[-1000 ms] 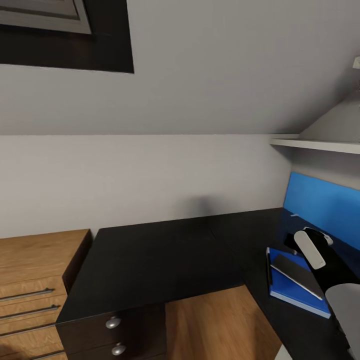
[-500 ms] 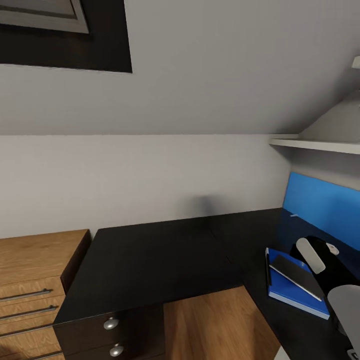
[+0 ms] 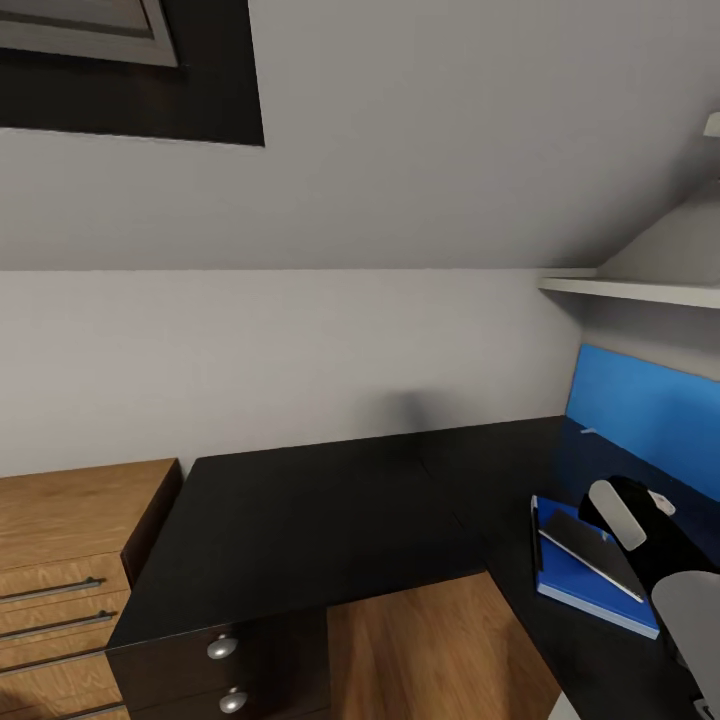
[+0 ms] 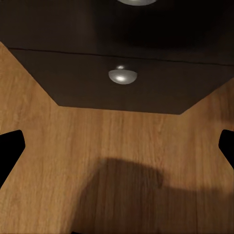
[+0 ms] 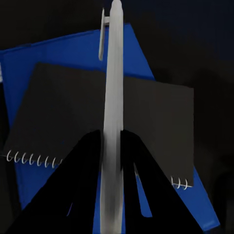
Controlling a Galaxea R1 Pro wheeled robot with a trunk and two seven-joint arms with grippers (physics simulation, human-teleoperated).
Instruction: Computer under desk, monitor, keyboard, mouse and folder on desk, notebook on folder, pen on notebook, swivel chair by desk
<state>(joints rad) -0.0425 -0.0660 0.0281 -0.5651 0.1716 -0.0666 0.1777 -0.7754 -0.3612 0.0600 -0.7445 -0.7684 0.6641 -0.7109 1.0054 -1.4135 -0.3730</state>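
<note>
While the sloped grey ceiling and wall take most of the head view, the desk [image 3: 330,505] runs black toward a blue back panel [image 3: 648,410] cut off at the frame's edge. On its right part lies the folder [image 3: 580,580], the notebook [image 5: 73,122] stacked on it, partly hidden by the right arm. The right gripper [image 5: 112,141] hangs above them, jaws clamped on the pen [image 5: 113,97], whose lower end is hidden. The left gripper [image 4: 117,151], tips barely visible, stands wide open over wood floor before the drawer unit [image 4: 126,92].
</note>
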